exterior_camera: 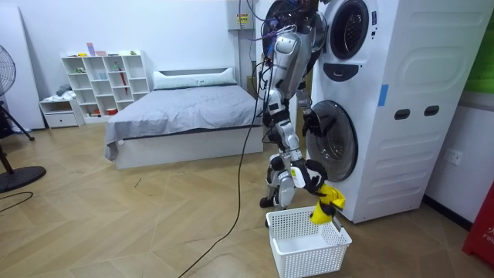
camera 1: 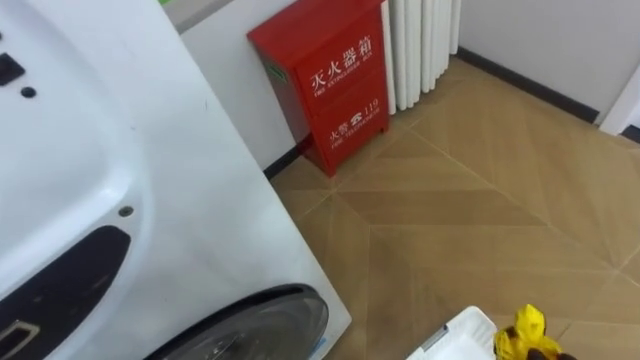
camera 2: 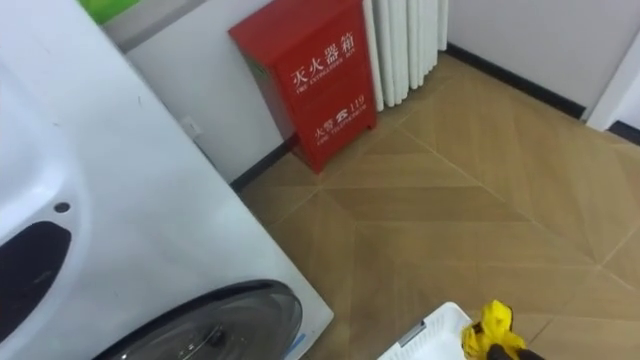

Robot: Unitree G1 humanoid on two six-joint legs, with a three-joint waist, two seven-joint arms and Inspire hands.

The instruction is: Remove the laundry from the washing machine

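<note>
Nearby: washing machine (camera 1: 150,200), red cabinet (camera 1: 325,80), basket (camera 1: 465,340), yellow cloth (camera 1: 527,325).

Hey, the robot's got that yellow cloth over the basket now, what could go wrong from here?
1. The right hand holds the yellow cloth above the edge of the white basket nearest the washing machine, not above its middle. If released there, the cloth may drape over the rim or land on the floor.
2. The basket sits close to the robot's feet, so a step could knock it away.
</note>
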